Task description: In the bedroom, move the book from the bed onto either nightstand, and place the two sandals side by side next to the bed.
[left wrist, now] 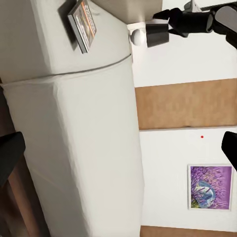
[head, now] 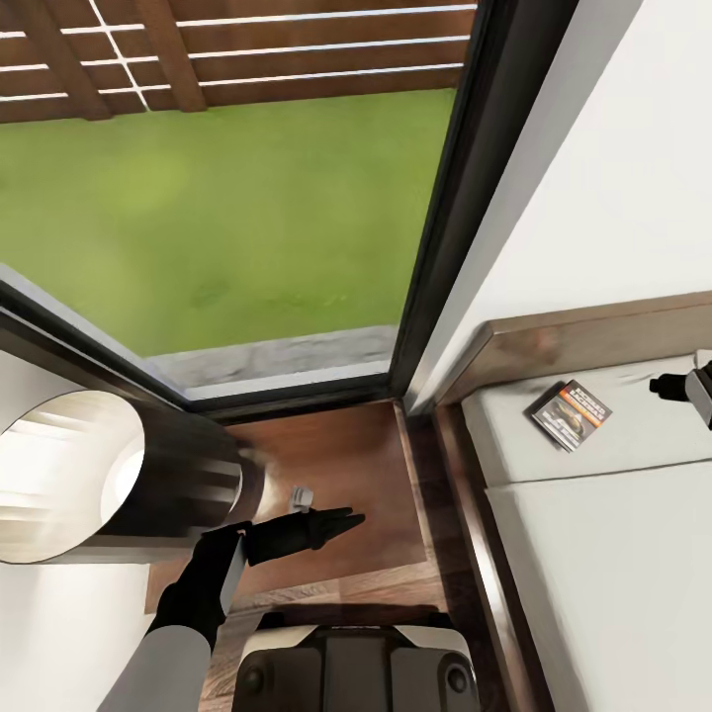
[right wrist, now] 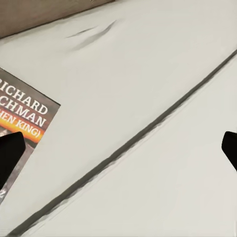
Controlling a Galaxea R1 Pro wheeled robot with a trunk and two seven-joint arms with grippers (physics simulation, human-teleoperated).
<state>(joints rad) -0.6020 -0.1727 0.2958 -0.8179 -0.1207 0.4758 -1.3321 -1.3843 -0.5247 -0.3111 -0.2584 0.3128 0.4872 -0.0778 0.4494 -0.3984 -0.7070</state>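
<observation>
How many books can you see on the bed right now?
1. The book lies flat on the bed near the headboard, with the right pincer close beside it. None hidden that I can tell.

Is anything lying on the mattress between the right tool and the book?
Nothing visible does. In the head view the right tool hangs over the bed, with bare off-white mattress between it and the book.

Bedroom corner by window
Black-framed window (head: 450,198) onto green lawn (head: 227,208) and brown fence (head: 247,49); white wall (head: 633,168); wood floor (head: 346,475); lamp (head: 109,480); lavender picture (left wrist: 211,187).
</observation>
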